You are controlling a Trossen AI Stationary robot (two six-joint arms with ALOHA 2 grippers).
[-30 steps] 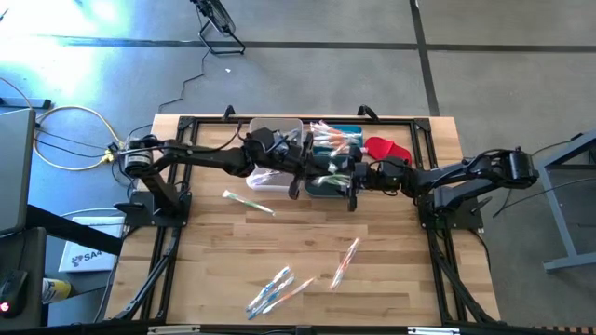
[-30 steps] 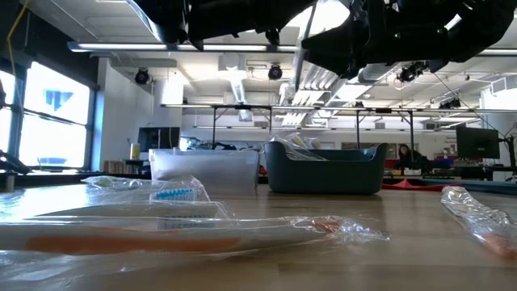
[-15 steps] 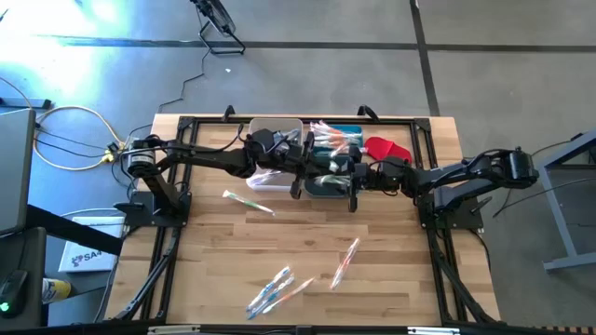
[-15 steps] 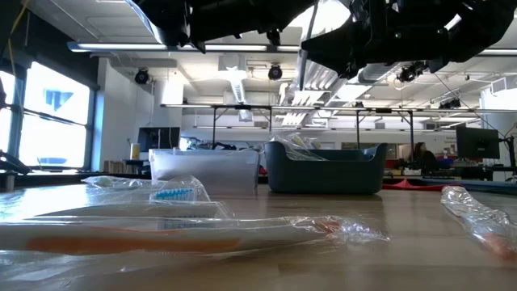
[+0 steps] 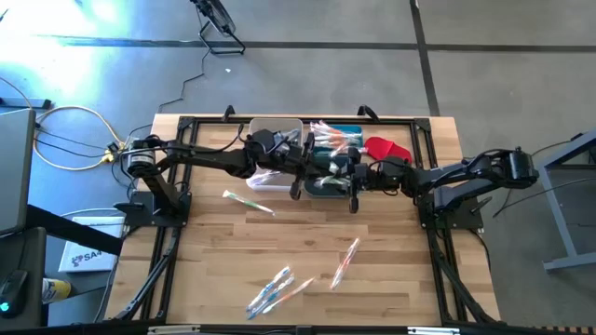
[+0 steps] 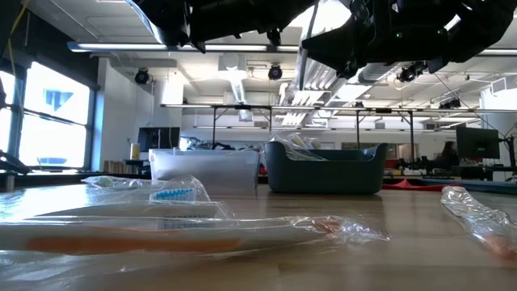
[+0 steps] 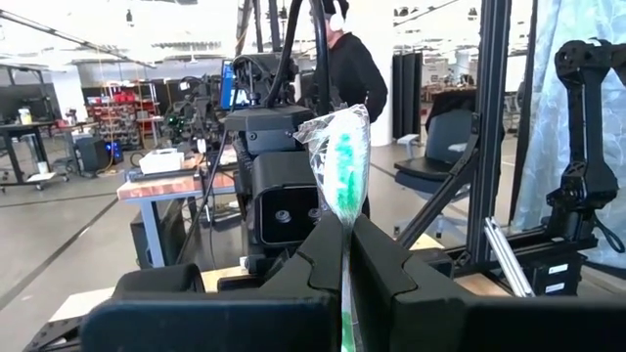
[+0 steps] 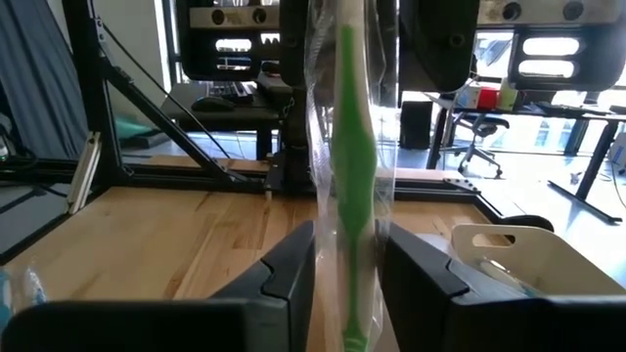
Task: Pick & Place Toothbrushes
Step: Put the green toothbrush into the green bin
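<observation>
Green toothbrush (image 8: 350, 176) pinched (left gripper)

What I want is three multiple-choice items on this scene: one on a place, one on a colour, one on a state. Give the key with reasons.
1. Seen from above, the dark bin stands:
A. beside the clear bin, on the right arm's side
B. at the table's near edge
C. stacked inside the clear bin

2. The wrapped toothbrush in the left end effector is:
A. orange
B. green
C. pink

3. The left end effector is:
A. wide open and empty
B. resting on the table
C. shut on the toothbrush

Key:
1 A: the dark bin sits next to the clear bin.
2 B: the toothbrush shows green through its wrapper.
3 C: the left end effector pinches the wrapper between its fingers.
</observation>
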